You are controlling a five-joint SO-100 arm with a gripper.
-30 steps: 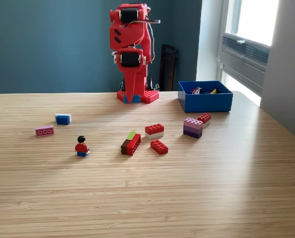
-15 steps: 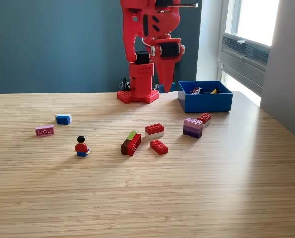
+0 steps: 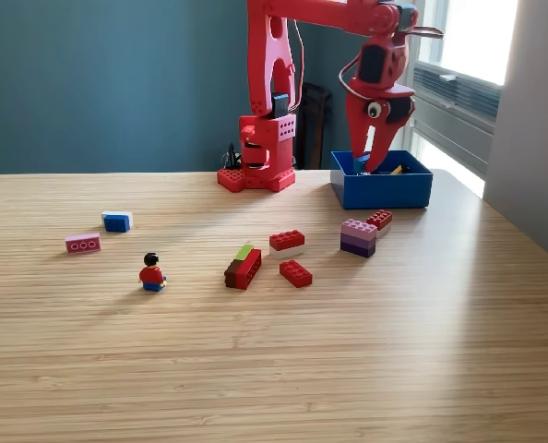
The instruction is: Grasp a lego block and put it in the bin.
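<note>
— Red plastic all over: the arm (image 3: 283, 55) reached from its base toward the exterior view's right, and its claw (image 3: 370, 159) hung point-down over the blue bin (image 3: 382, 189). What did you make of the claw?

— It was nearly shut, with daylight showing between the two jaws. I could see a small blue piece gripped in it, though the tips dipped behind the bin's rim.

— And the bin?

— At the back of the wooden table (image 3: 274, 369), on the exterior view's right, with a few small things already inside.

— What could have gone wrong?

— If the tips sat as low as they looked, swinging out sideways could have caught the wall and shoved the bin. Just in front of it lay the purple block (image 3: 358, 237) and a small red block (image 3: 380, 220); a low pass might have knocked those too. The loose bricks further out, like the flat red brick (image 3: 295, 273), were untouched.
</note>
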